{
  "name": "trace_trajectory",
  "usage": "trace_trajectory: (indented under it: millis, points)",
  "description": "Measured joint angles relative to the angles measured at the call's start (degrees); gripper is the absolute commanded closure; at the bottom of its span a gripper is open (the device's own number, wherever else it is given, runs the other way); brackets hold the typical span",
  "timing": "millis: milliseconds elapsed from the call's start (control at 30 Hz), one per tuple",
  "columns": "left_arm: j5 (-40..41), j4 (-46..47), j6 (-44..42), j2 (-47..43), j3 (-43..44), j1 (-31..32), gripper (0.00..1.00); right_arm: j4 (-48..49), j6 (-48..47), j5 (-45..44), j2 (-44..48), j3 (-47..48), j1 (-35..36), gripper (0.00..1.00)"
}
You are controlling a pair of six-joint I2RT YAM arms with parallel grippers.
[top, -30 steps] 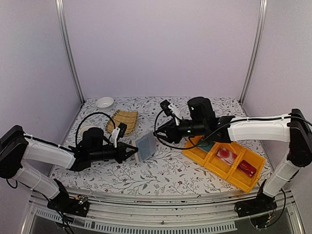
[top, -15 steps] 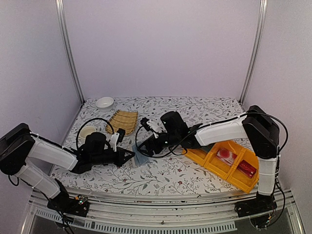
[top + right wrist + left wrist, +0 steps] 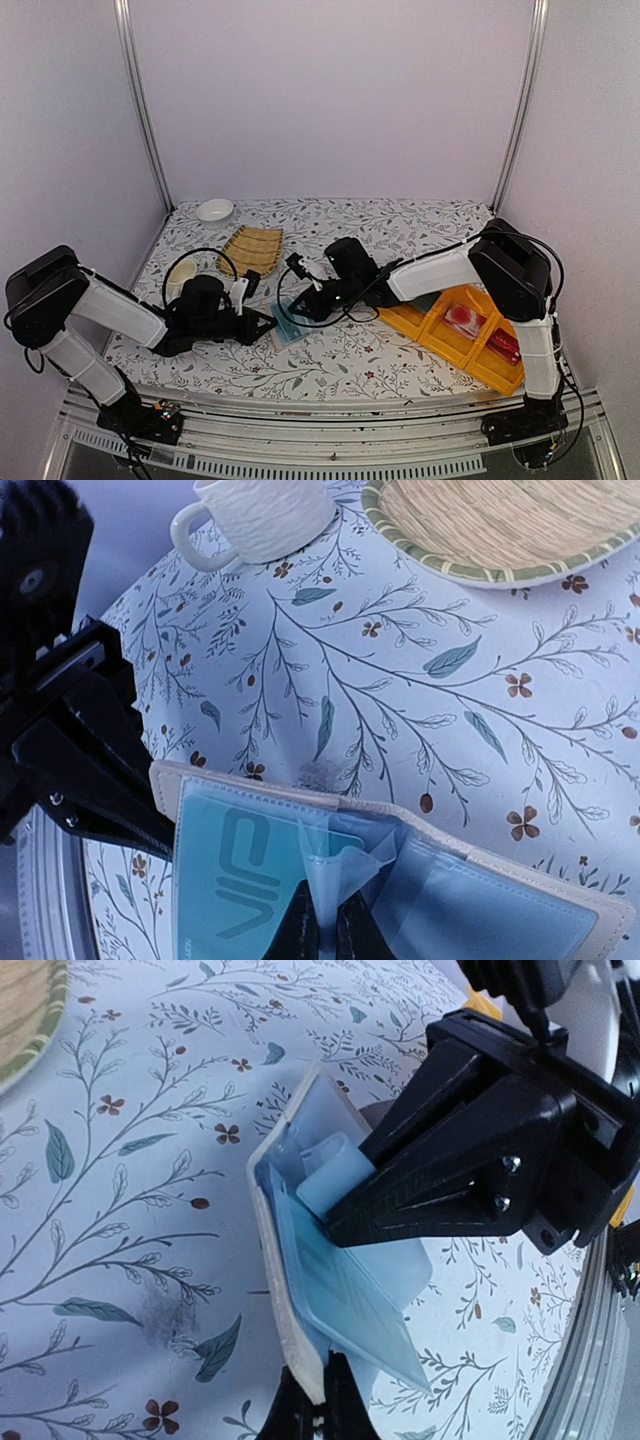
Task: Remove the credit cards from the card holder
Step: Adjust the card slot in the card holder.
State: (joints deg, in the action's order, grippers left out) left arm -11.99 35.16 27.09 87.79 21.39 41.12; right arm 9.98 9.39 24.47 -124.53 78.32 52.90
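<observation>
Card holder (image 3: 288,322) splayed open mid-worktop, a pincer on each side.

Left pincer (image 3: 315,1410) comes in from 9 o'clock, clamped shut on the beige cover edge. Likely an anchor, so the holder does not slide or fold when the other arm pulls. Right pincer (image 3: 322,920) comes in from 3 o'clock, tips nipped almost together on a pale translucent flap of the grey-blue lining. Probably lifting the pocket mouth. Cannot tell whether a card edge is caught in the pinch. Teal card (image 3: 240,880) sits flat in its pocket, at 6 o'clock of those tips, not yet drawn. Yellow tray (image 3: 432,345) lies at 3 o'clock of the holder. A pinkish piece with a red circle (image 3: 462,318) rests in it, possibly the other card.
</observation>
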Motion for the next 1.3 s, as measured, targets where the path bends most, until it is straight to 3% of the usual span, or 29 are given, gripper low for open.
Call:
trace_trajectory:
  millis: [67,200,233,267,500,533,600,767,867,1000,1133,1300]
  points:
    - [-0.2,0.6,0.1,0.3,0.0,0.0,0.62,0.5,0.4,0.5,0.0,-0.4,-0.2,0.96]
    - [-2.9,7.1,0.8,0.4,-2.7,-0.3,0.3,4.3,2.0,5.3,0.0,-3.3,-1.0,0.98]
    - [-3.6,8.1,0.8,0.3,-3.4,-0.4,0.12,5.1,2.7,6.5,0.0,-4.0,-1.2,0.98]
    - [-4.8,10.6,1.0,0.3,-4.7,-0.5,0.03,5.7,3.4,7.5,0.0,-4.6,-1.4,0.98]
    - [-13.1,22.9,1.6,-0.1,-8.9,-0.3,0.02,7.6,6.5,9.1,0.9,-5.5,-2.1,0.98]
    - [-13.2,23.3,1.6,0.3,-8.4,-0.2,0.03,7.7,6.8,9.1,1.2,-5.5,-2.2,0.98]
    - [-12.6,23.8,1.7,1.7,-7.0,-0.2,0.16,7.8,7.2,9.1,1.9,-5.5,-2.3,0.98]
    - [-9.7,24.0,1.7,4.6,-5.9,-0.2,0.63,9.9,7.6,12.2,4.3,-6.2,-2.3,0.98]
    - [-8.7,24.2,2.1,5.4,-5.7,-0.2,0.98,12.3,8.4,16.3,5.2,-6.9,-2.3,0.98]
    - [-9.1,27.7,2.0,4.7,-7.2,0.0,1.0,16.4,9.5,19.2,7.8,-10.8,-2.7,0.95]
    - [-9.5,29.4,2.2,2.0,-9.3,0.3,1.0,17.6,11.1,19.2,10.1,-13.1,-4.1,0.61]
    - [-6.6,22.7,1.9,-3.5,-9.2,0.2,1.0,8.8,10.6,9.4,15.8,-14.2,-11.7,0.59]
